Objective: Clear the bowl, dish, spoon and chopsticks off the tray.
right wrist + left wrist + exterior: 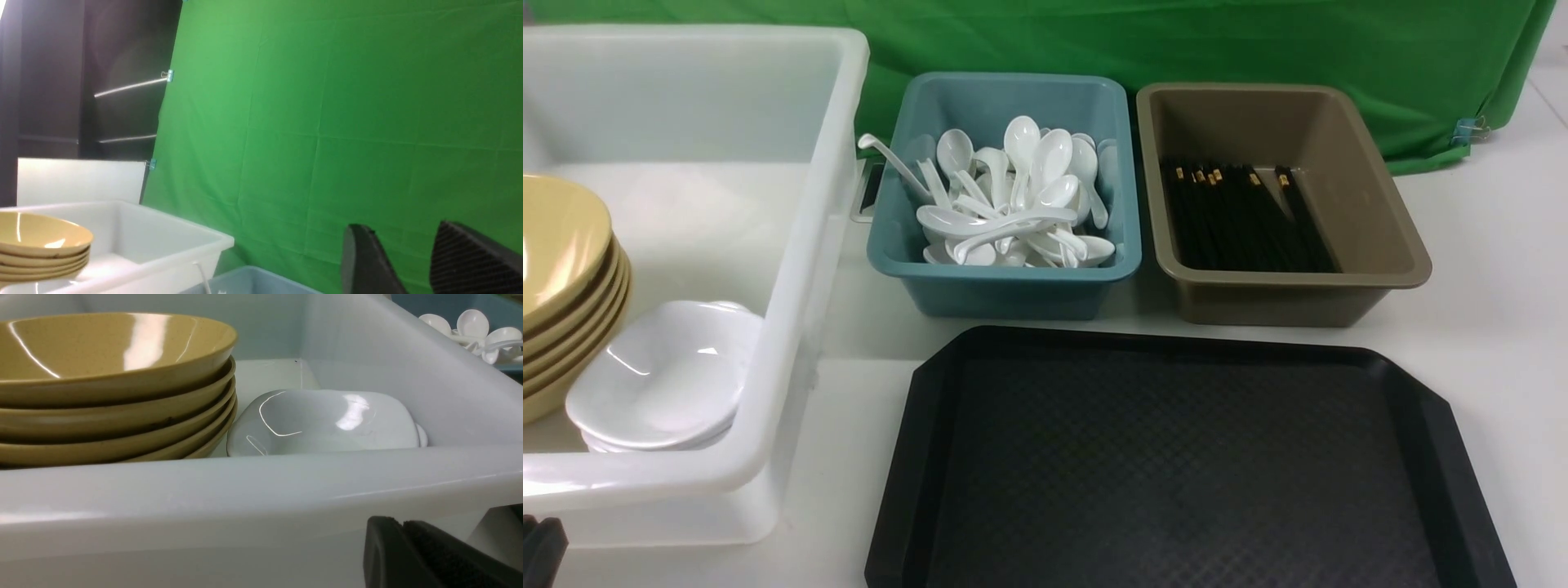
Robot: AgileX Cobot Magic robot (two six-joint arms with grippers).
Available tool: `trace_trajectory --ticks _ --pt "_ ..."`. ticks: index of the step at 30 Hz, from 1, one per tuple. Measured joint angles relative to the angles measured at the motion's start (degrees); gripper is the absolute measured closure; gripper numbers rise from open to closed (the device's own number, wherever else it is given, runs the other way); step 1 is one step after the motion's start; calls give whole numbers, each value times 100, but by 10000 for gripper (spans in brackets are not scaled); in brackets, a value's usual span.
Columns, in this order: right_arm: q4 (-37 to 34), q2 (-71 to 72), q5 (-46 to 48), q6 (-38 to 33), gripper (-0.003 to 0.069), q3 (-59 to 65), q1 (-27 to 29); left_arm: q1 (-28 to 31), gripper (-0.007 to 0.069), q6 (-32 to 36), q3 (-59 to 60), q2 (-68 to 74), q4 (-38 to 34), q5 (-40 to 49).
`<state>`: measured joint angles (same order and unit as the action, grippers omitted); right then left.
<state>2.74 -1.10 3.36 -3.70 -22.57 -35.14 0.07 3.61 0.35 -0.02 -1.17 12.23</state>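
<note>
The black tray [1176, 457] lies at the front with nothing on its textured surface. Yellow bowls [564, 245] [110, 355] [41, 234] sit stacked in the white bin [792, 286], with white dishes [666, 376] [327, 420] beside them. White spoons [1013, 204] fill the teal bin [1005, 286]. Black chopsticks [1241, 220] lie in the brown bin [1339, 163]. My left gripper [402, 524] is shut on nothing, low outside the white bin's near wall [245, 486]. My right gripper [400, 225] is open and empty, facing the green cloth; the front view does not show it.
A green cloth [1176, 41] hangs behind the bins. The white table [1503, 245] runs round the tray and bins. A dark part of the left arm [539, 547] shows at the front view's lower left corner.
</note>
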Motion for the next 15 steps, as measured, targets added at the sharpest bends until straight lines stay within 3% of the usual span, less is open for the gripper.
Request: trace_trajectory --ticks 10,14,15 --pt "0 0 666 -35 418 7 0 0 584 47 0 0 0 0" --pt "-6 0 844 -35 418 223 544 0 581 65 0 0 0 0" --pt "-6 0 872 -35 418 434 995 0 581 65 0 0 5 0"
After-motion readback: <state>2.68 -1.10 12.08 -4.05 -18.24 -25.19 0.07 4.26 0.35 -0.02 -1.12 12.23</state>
